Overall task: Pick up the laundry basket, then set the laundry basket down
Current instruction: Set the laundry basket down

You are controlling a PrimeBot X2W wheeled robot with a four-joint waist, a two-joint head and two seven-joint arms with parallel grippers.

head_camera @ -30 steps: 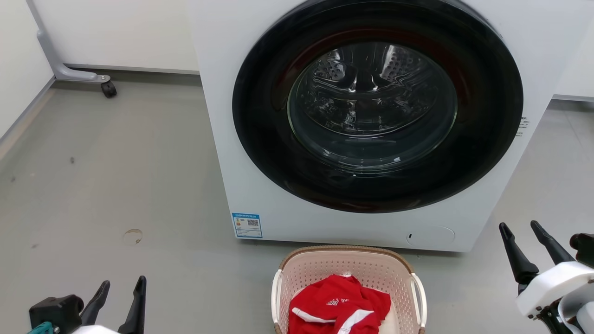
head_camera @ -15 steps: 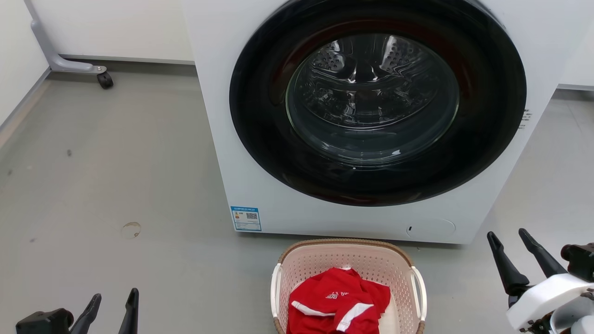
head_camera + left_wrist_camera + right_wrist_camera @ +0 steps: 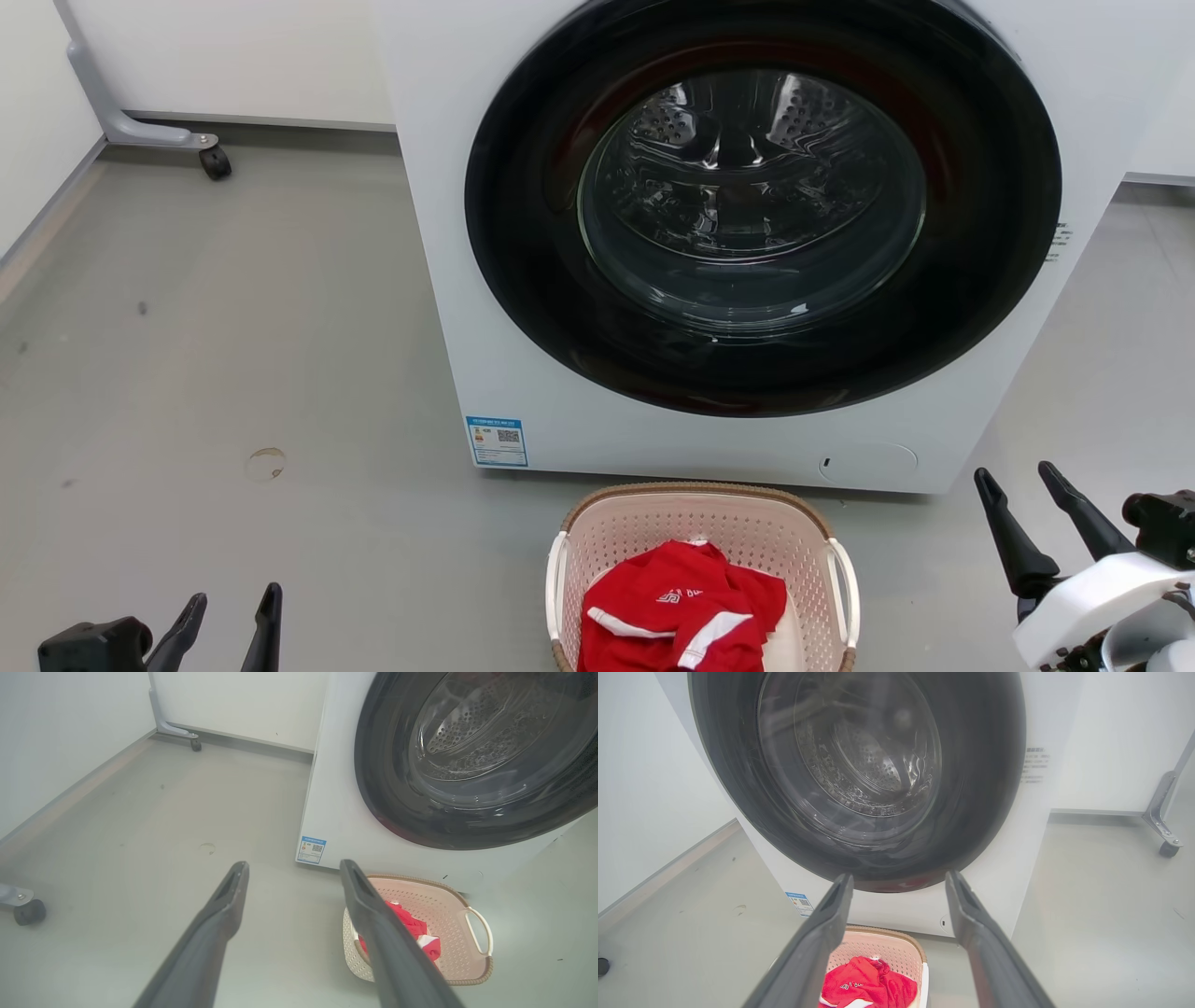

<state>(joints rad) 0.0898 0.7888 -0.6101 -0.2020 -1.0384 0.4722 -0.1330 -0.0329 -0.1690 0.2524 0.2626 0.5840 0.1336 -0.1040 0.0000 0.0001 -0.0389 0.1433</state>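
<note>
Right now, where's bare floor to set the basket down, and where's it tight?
Widest bare floor: left of the washing machine, bordered by the wall and the caster leg. Narrower strip right of the machine. Tight: before the door, where the laundry basket sits close to the machine's front.

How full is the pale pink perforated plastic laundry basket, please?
Partly filled: a crumpled red-and-white garment lies inside the laundry basket, its far wall bare.

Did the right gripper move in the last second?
Yes. Against the washing machine, the right gripper shifted left and down the head view, toward the laundry basket.
</note>
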